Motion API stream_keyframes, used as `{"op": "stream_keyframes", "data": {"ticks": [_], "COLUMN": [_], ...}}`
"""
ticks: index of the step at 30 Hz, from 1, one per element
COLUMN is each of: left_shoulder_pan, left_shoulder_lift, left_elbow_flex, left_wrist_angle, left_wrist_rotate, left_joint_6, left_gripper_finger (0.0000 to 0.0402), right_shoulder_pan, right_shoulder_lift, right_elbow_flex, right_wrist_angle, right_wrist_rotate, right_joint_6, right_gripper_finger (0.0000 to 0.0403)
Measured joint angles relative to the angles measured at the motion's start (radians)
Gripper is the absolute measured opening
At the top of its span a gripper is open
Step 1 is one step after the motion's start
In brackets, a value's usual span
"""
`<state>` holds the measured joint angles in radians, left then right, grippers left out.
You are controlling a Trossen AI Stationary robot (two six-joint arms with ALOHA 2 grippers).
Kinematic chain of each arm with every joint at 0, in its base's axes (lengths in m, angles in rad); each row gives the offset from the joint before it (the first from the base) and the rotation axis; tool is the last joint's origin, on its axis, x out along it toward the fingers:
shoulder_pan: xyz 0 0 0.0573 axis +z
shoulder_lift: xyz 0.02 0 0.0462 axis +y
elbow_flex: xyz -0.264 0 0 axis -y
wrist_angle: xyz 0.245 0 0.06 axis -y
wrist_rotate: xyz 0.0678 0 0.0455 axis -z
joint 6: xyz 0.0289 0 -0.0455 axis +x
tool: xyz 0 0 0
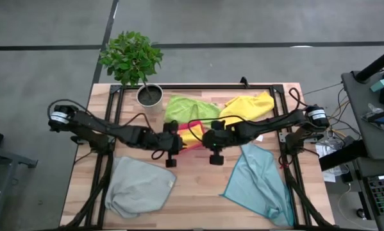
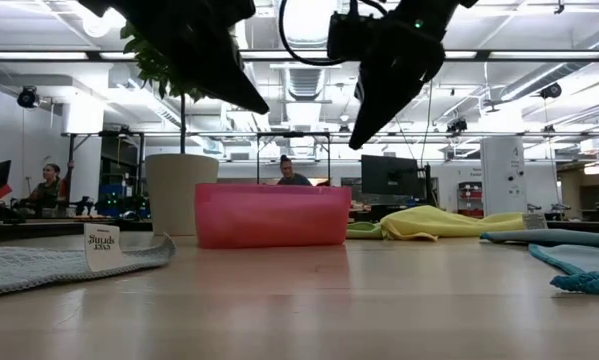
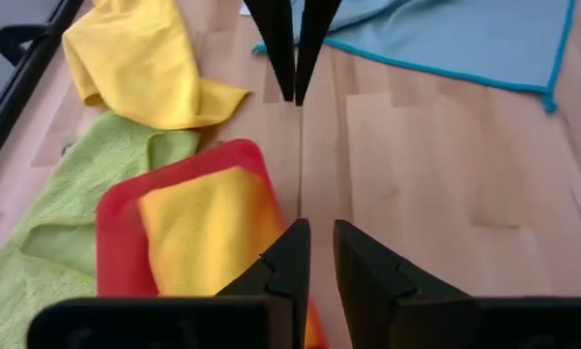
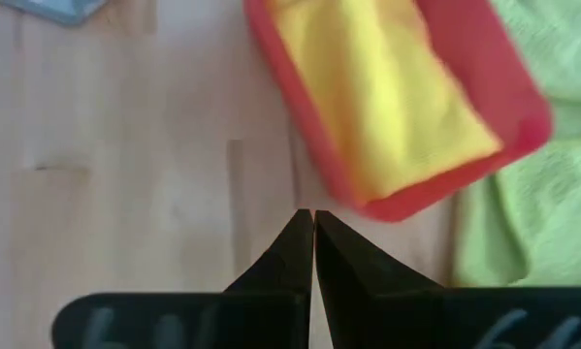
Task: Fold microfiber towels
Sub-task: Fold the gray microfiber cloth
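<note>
With the left gripper (image 3: 316, 254) narrowly parted and the right gripper (image 4: 312, 242) shut, both empty above the worktop (image 1: 198, 192), the pink tray (image 2: 271, 214) risks being knocked.

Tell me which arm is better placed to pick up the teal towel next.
Right. The teal towel lies on the right arm's side of the table, just below the right gripper. The left gripper hovers beside the pink tray, nearer the grey towel. Both hold nothing.
</note>
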<state>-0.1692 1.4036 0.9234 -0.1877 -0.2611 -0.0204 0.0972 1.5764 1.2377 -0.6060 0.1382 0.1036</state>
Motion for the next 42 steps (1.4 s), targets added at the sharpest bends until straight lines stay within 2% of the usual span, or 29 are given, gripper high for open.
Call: {"op": "stream_keyframes", "data": {"ticks": [4,11,16,20,24,28,31,33,35,38,42], "left_shoulder_pan": [-0.016,-0.027,-0.030,-0.030,-0.030,-0.031,-0.047,-0.074,-0.124,-0.215,-0.322], "left_shoulder_lift": [0.001,0.002,0.002,0.002,0.002,0.002,0.002,0.002,0.002,0.007,0.027], "left_elbow_flex": [0.000,0.002,0.009,0.009,0.009,0.009,0.009,0.009,0.009,0.009,0.009], "left_wrist_angle": [0.000,0.000,0.004,0.006,0.027,0.024,0.022,0.020,0.013,0.005,-0.031], "left_wrist_rotate": [0.000,-0.001,-0.001,-0.001,-0.001,-0.001,0.009,0.066,0.122,0.126,0.105], "left_joint_6": [-0.001,-0.003,0.000,0.000,0.000,-0.006,-0.070,-0.128,-0.181,-0.278,-0.483], "left_gripper_finger": [0.0035,0.0035,0.0035,0.0035,0.0035,0.0035,0.0035,0.0035,0.0035,0.0035,0.0035], "right_shoulder_pan": [0.019,0.117,0.240,0.334,0.420,0.494,0.522,0.524,0.525,0.529,0.527], "right_shoulder_lift": [0.000,0.000,0.008,0.023,0.053,0.090,0.117,0.124,0.129,0.135,0.135], "right_elbow_flex": [0.000,-0.003,-0.023,-0.029,-0.029,-0.027,-0.027,-0.027,-0.028,-0.028,-0.028], "right_wrist_angle": [-0.070,-0.241,-0.254,-0.230,-0.172,-0.089,-0.079,-0.060,-0.033,0.067,0.179], "right_wrist_rotate": [-0.093,-0.211,-0.334,-0.336,-0.302,-0.183,-0.089,-0.045,0.025,0.139,0.213], "right_joint_6": [0.073,0.308,0.427,0.535,0.634,0.644,0.646,0.638,0.603,0.507,0.358], "right_gripper_finger": [0.0009,0.0016,0.0058,0.0104,0.0144,0.0173,0.0179,0.0179,0.0176,0.0172,0.0167]}}
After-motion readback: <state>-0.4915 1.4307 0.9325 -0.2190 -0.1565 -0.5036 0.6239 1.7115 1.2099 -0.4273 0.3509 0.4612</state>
